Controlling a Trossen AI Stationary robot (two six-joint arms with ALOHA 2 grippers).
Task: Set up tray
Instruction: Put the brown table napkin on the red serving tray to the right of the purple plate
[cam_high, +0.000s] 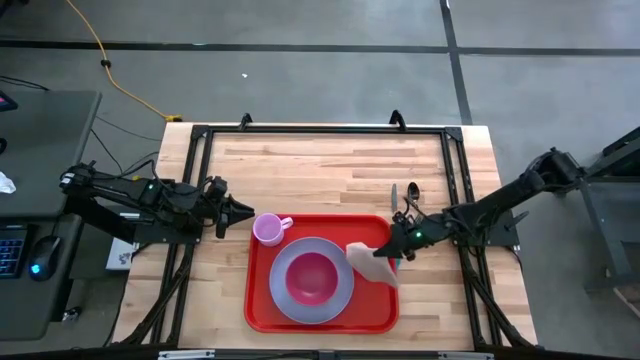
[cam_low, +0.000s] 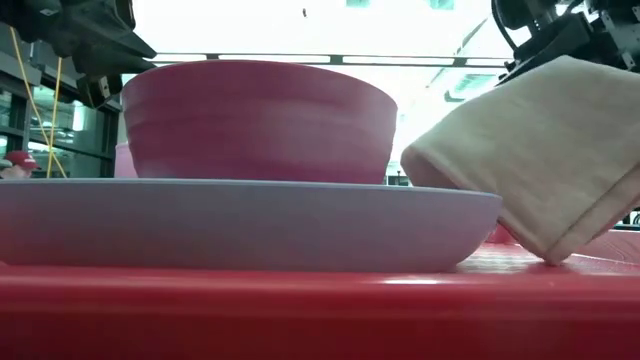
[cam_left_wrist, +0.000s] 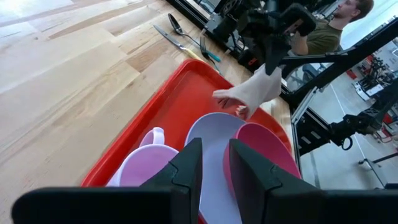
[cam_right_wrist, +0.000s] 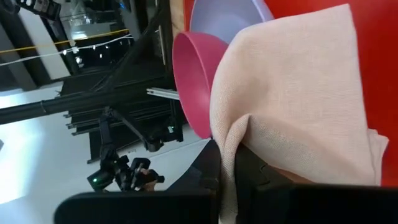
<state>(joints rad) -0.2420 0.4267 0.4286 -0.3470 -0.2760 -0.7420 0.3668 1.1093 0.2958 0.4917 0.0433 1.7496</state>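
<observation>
Tray first: the large flat red plastic tray with rounded corners and a low raised rim lies at the lower centre of the high view, on the pale wooden table. It looks stiff, light and slick — best taken by the rim, were it to be moved. On it sit a lilac plate carrying a pink bowl, and a lilac mug in its upper-left corner. The right gripper is clamped on a folded tan cloth napkin — soft, floppy — hanging over the tray's right part. The left gripper, left of the mug, is partly open and empty. Farther off, cutlery lies beyond the tray.
</observation>
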